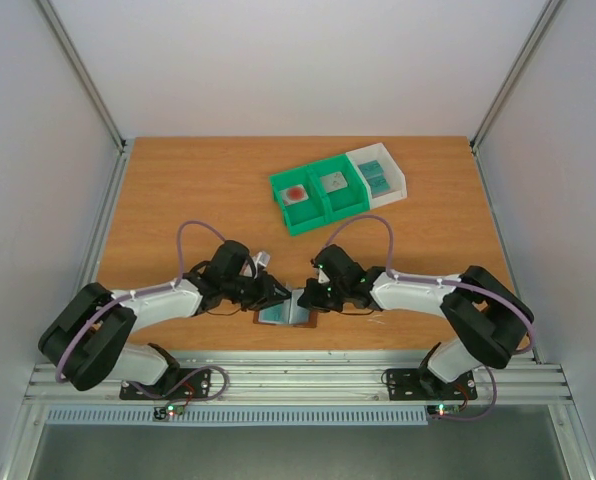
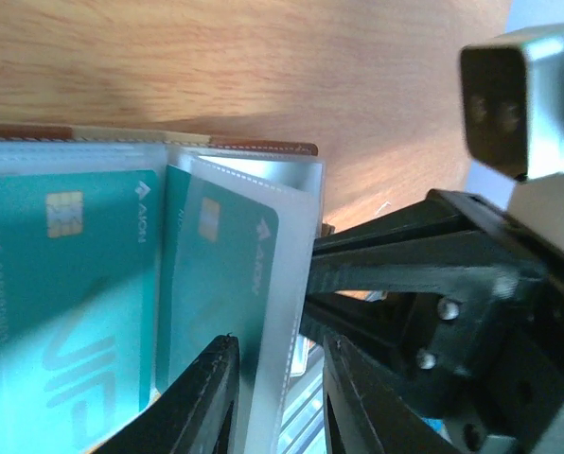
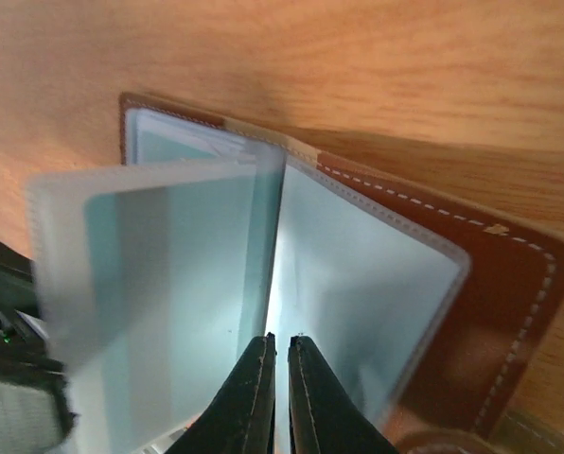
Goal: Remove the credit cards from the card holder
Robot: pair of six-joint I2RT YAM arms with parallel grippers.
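The brown card holder [image 1: 286, 312] lies open near the table's front edge, between both grippers. In the left wrist view its clear sleeves hold teal credit cards: one lies flat [image 2: 69, 284], another [image 2: 216, 274] sits in a raised sleeve. My left gripper [image 2: 277, 388] is open, its jaws standing either side of that raised sleeve's edge. My right gripper [image 3: 277, 340] is shut to a thin slit, its tips in the fold between a lifted sleeve [image 3: 168, 284] and a flat sleeve on the brown leather [image 3: 514, 284]. I see nothing held between them. In the top view the grippers are at the left [image 1: 273, 293] and right [image 1: 310, 296] of the holder.
Two joined green bins [image 1: 318, 205] and a white bin [image 1: 393, 183] stand at the back middle. They hold a red-spotted tile [image 1: 296, 193], a grey square [image 1: 332, 182] and teal cards [image 1: 376, 178]. The right arm's black body [image 2: 452, 303] is close beside my left fingers.
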